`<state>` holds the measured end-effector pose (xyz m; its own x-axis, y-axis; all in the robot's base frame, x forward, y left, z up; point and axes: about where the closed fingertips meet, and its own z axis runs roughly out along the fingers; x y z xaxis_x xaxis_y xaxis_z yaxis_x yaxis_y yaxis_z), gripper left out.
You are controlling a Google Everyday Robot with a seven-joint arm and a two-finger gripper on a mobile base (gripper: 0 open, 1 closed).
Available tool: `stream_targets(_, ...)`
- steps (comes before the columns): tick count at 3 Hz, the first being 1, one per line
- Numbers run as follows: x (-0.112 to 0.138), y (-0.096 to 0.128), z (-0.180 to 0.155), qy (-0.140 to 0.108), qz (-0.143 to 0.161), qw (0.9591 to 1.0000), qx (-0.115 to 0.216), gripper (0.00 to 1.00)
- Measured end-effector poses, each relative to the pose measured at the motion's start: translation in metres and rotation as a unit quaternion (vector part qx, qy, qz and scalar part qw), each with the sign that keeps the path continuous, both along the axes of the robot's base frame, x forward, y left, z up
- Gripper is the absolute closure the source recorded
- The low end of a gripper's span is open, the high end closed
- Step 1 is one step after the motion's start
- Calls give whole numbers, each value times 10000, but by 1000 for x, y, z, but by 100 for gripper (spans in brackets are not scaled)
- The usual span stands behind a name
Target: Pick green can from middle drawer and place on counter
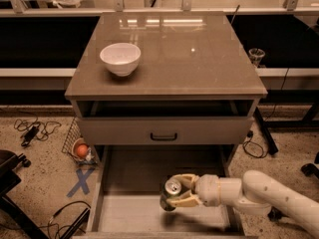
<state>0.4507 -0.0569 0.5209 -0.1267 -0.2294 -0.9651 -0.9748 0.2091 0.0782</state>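
Observation:
The green can (172, 188), dark with a shiny silver top and pull tab, sits between the pale fingers (185, 179) of my gripper (171, 195), which is shut on it. The gripper reaches in from the right, over the pale floor of the open middle drawer (129, 213), in the drawer's front half. The can hangs above the floor. The counter (199, 54) is the glossy grey-brown top of the cabinet, above and behind the drawer.
A white bowl (120, 58) stands on the counter's left side. The drawer front above (164, 131), with a black handle, is slightly open and overhangs the back of the middle drawer. Cables, a blue floor cross (81, 181) and a basket with an orange ball (81, 150) lie left.

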Motion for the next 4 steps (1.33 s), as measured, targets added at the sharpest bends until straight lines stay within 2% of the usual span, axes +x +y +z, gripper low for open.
stream_targets(1, -3, -6, 92, 210, -150, 9996, 87, 100)
stream_targets(2, 6, -23, 177, 237, -609, 9978, 57, 100)
stream_targets(3, 19, -36, 237, 242, -1054, 9941, 67, 100)
stream_targets(4, 28, -45, 269, 285, -1414, 9895, -3, 100)
